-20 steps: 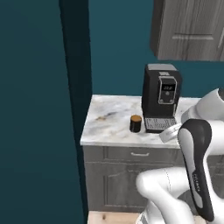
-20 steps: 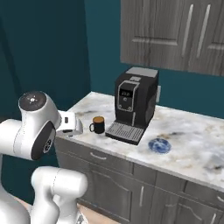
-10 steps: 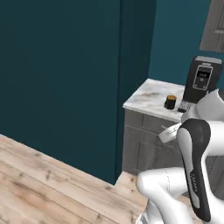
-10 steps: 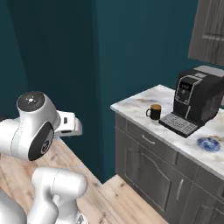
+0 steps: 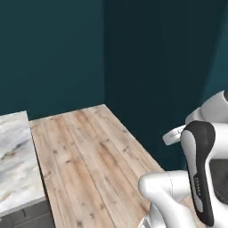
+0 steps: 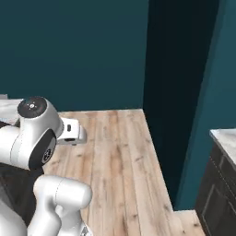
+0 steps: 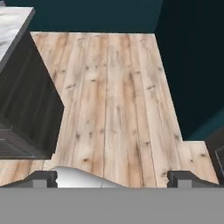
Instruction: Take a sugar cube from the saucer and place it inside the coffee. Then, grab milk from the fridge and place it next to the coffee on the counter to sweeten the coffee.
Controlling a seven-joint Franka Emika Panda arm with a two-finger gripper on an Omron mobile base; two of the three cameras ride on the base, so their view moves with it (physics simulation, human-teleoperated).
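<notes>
Facing wooden floor (image 5: 89, 156) and teal walls (image 6: 73, 50), the base is seemingly seeking the fridge; the wide, empty pincer (image 7: 111, 178) is carrying no milk.

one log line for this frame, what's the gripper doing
gripper: open, empty | below: pale wood plank floor | side: dark grey cabinet under white marble counter

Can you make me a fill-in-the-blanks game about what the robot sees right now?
1. The pale plank floor is made of ____.
2. The walls behind the floor are dark ____.
3. In the hand view, the two dark fingertips stand wide apart, so the gripper is ____.
4. The white-grey slab with brownish veins, the counter, sits on the ____ edge of the left base view.

Missing words: wood; teal; open; left
</notes>
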